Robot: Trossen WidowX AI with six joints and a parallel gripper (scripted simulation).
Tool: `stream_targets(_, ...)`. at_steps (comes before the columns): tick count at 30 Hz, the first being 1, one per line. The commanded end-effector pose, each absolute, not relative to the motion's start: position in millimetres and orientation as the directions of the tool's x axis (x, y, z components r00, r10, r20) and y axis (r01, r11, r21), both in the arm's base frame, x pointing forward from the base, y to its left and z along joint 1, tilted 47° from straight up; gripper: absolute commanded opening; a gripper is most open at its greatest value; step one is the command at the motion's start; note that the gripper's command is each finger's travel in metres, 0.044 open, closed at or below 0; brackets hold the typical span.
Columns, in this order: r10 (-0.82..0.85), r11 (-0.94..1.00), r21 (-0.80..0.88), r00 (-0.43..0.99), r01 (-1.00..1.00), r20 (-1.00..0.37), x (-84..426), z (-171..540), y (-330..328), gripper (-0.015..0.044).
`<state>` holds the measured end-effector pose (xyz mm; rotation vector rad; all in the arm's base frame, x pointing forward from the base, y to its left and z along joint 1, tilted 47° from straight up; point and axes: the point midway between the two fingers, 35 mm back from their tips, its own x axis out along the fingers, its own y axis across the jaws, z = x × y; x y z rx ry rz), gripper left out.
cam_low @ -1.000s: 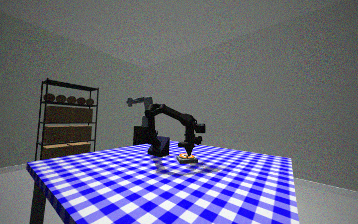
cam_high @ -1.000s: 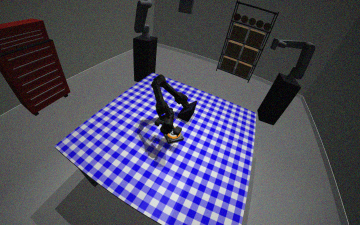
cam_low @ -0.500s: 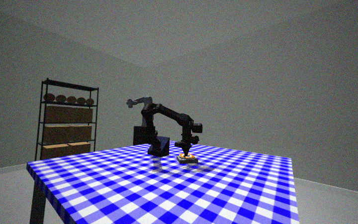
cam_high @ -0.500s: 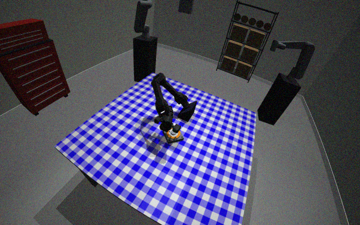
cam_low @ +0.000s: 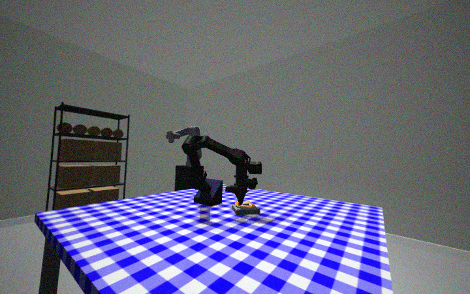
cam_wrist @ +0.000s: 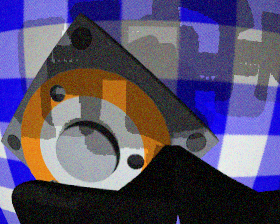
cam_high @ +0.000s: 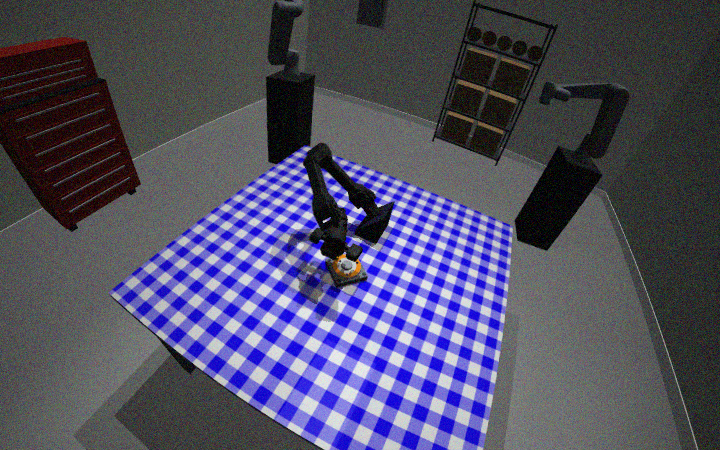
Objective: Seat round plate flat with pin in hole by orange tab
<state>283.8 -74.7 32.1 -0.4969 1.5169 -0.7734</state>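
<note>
The round plate, with an orange ring around a pale centre, sits around the grey post on the dark square base. Two dark holes in the plate show in the wrist view, one at the upper left and one at the lower right of the post. My gripper is shut and empty, pointing down, its tips at the plate's rim. I cannot tell whether they touch it. The fingers hide the plate's near part. I cannot make out the tab or pin, nor whether the plate lies flat.
The base stands on the blue-and-white checkered table. The arm's dark mount stands behind it. Shadows of the arm fall across the plate, base and cloth. Two other arms on pedestals, a shelf and a red cabinet stand away from the table.
</note>
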Motion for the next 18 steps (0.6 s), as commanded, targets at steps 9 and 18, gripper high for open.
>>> stream_targets(9,-0.715,0.676,-0.724,-0.111,0.138,-0.690,266,31,-71,0.0000)
stream_targets(18,-0.715,0.676,-0.724,-0.112,0.138,-0.690,261,30,-68,0.0000)
